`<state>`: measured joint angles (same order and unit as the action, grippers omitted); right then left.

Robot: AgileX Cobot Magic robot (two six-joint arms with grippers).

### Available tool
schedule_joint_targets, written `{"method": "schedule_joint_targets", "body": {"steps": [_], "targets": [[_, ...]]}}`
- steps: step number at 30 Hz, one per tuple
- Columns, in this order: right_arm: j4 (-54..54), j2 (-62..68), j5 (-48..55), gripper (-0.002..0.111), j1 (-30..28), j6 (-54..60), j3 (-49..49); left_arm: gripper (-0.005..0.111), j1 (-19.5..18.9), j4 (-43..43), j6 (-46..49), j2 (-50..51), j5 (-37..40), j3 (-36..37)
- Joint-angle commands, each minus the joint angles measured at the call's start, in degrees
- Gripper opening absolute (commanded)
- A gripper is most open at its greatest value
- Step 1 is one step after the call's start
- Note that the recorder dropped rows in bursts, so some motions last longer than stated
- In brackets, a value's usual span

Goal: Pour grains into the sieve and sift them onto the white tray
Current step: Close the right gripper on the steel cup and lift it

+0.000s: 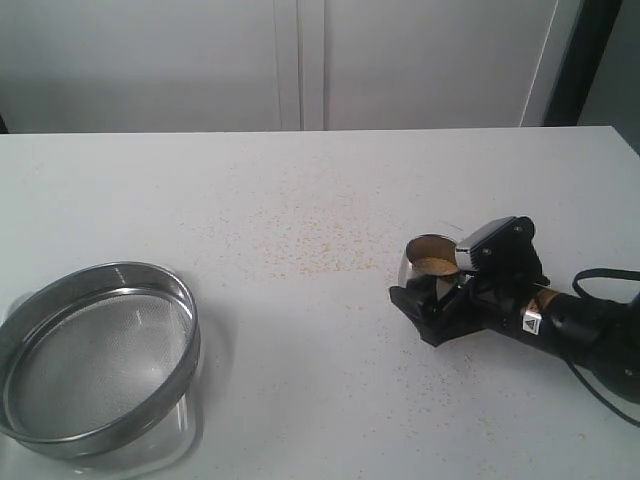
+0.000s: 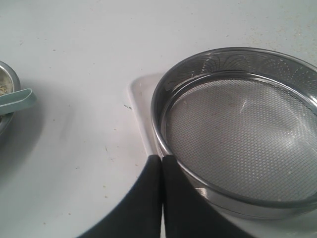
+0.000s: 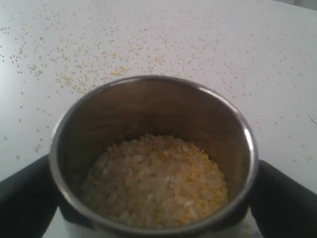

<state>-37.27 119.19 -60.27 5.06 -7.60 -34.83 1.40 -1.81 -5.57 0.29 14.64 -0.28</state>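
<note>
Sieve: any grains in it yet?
No: the sieve looks bare across its mesh; the grains lie heaped in the steel cup.

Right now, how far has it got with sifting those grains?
Barely started. Done: the sieve sits on the white tray, its mesh bare. In hand: the right gripper has its jaws either side of the steel cup, which stands on the table holding the grains; whether they grip it yet is unclear. Left: lift, pour into the sieve, sift. Stray grains dot the table.
</note>
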Motion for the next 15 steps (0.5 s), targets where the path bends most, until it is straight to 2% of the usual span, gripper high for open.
{"method": "schedule_joint_targets", "body": {"steps": [1, 6, 10, 12, 15], "targets": [[0.15, 0.38, -3.05, 0.092, 0.09, 1.39, -0.07, 0.000, -0.12, -0.50, 0.03, -0.29, -0.11, 0.28], [0.37, 0.38, -3.01, 0.092, 0.09, 1.39, -1.07, 0.000, -0.12, -0.50, 0.03, -0.29, -0.11, 0.28], [0.37, 0.38, -2.78, 0.084, 0.09, 1.39, -1.21, 0.000, -0.12, -0.50, 0.03, -0.29, -0.11, 0.28], [0.37, 0.38, -2.41, 0.079, 0.09, 1.39, -1.21, 0.000, -0.12, -0.50, 0.03, -0.29, -0.11, 0.28], [0.37, 0.38, -1.05, 0.061, 0.09, 1.39, -1.21, 0.000, -0.12, -0.50, 0.03, -0.29, -0.11, 0.28]]}}
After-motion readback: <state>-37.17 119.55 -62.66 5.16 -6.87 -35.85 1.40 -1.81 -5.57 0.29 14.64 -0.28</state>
